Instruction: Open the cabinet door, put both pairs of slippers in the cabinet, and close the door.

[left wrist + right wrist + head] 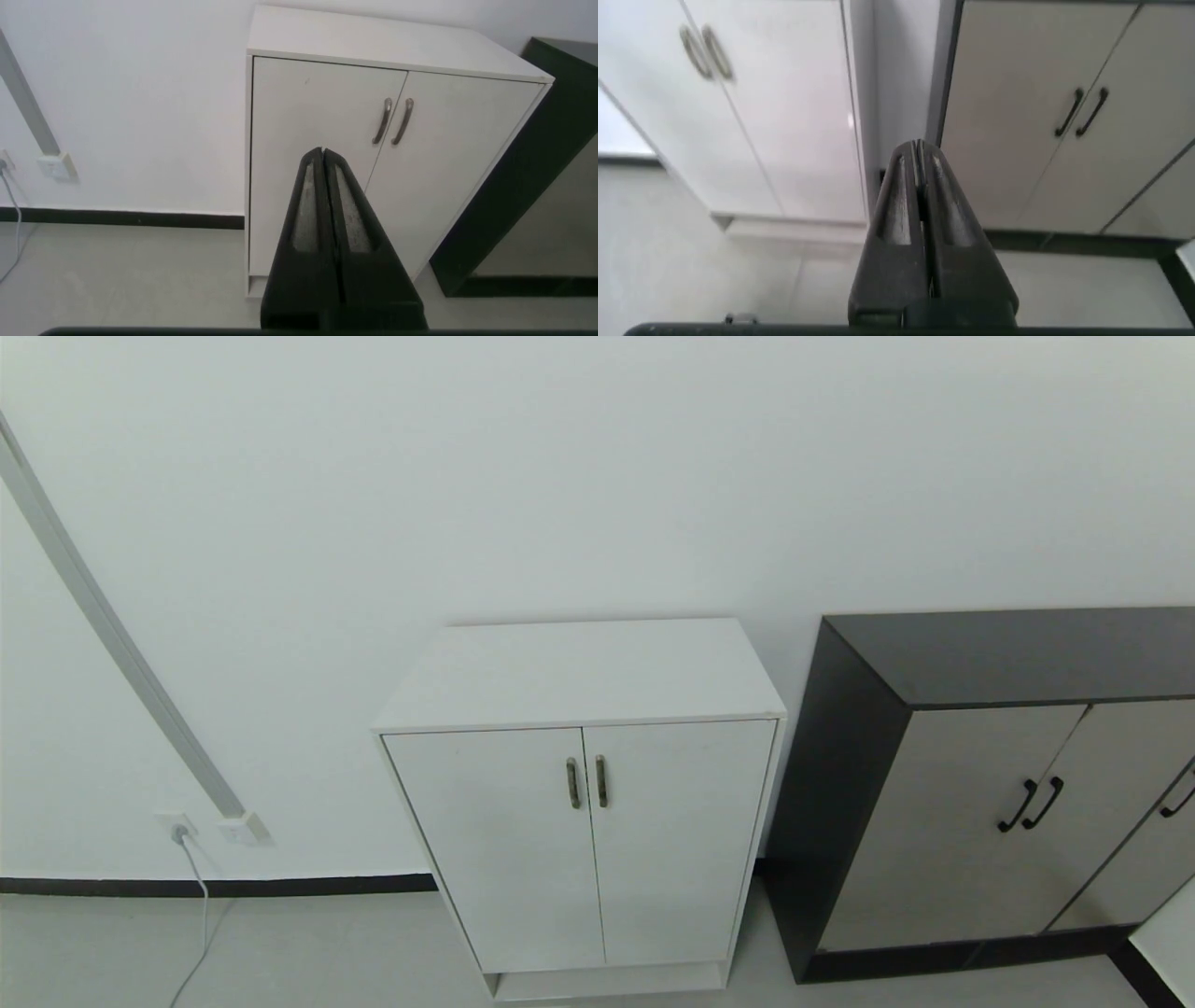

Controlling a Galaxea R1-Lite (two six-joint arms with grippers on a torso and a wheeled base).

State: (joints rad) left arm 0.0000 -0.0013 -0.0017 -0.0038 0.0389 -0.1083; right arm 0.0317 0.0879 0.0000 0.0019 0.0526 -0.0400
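There's the white cabinet (579, 672), standing upright on the pale floor (327, 952), its back against the wall (597, 476), just beside a black cabinet (840, 784) with a narrow gap between them. Both doors are shut and flush, the left door (504, 849) and the right door (677, 840) meeting at a thin seam down the middle. Two slim metal handles (572, 782) stand upright, one on each side of that seam, up near the top edge. Below the doors, a recessed base (607, 980) sits back from the front.
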